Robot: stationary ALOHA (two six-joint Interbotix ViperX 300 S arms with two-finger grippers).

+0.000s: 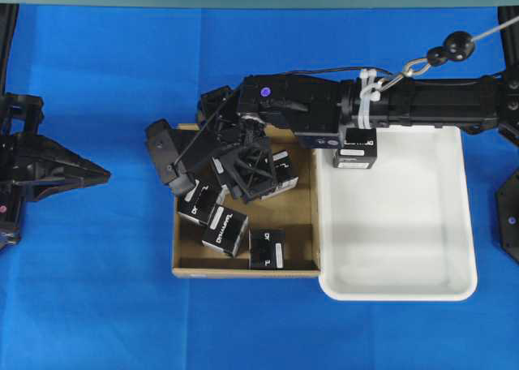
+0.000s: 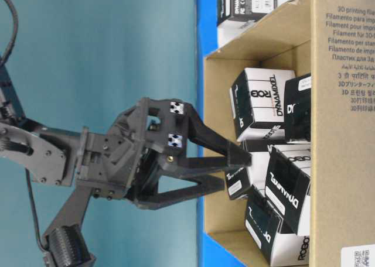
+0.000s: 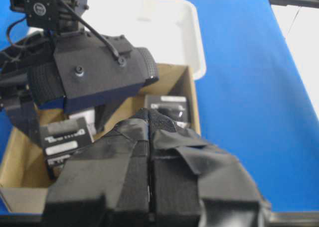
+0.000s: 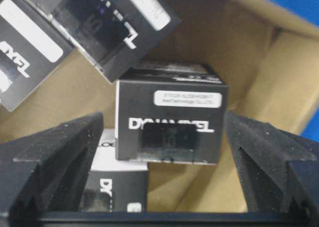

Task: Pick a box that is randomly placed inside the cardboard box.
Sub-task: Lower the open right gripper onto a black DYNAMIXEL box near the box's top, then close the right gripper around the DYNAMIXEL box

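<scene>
Right gripper (image 4: 164, 157) fingers spread wide around a black box (image 4: 172, 122) inside the cardboard box (image 1: 302, 224), left gripper (image 3: 149, 152) fingers pressed closed, empty

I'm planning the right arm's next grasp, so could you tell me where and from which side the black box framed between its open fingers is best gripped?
Probably across its two side faces, coming straight along the right gripper's present line. The black box stands squarely between the open jaws, label face toward the camera, with a gap on each side. The cardboard box wall lies close on the right, so a finger has little room there.
</scene>
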